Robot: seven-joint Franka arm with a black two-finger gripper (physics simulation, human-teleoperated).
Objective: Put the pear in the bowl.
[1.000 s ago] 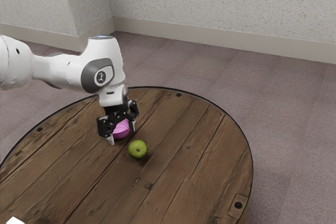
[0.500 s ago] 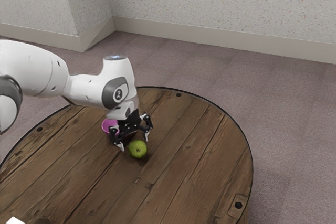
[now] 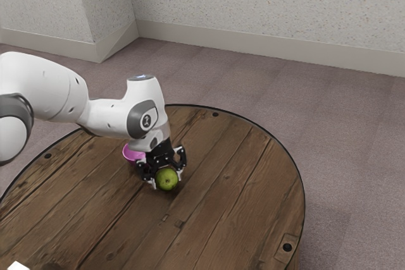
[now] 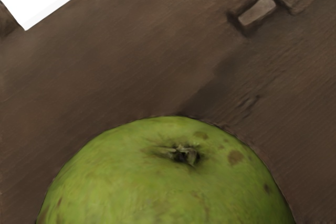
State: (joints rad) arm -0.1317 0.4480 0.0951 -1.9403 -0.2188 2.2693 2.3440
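Arm [image 3: 107, 117] bent low, claw [image 3: 168, 182] down around pear [image 4: 168, 187]; clenched or released, cannot tell.

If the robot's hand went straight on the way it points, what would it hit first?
Probably the tabletop: the jaws of the hand stand open on either side of the green fruit, so their tips should pass it. Depth is unclear; the hand might press the fruit first.

A round brown wooden counter [image 3: 234, 181] on mauve carpet [image 3: 348, 131]; far, speckled grey wall [image 3: 253, 4]; white object [image 3: 18, 266] at the exterior view's near left.
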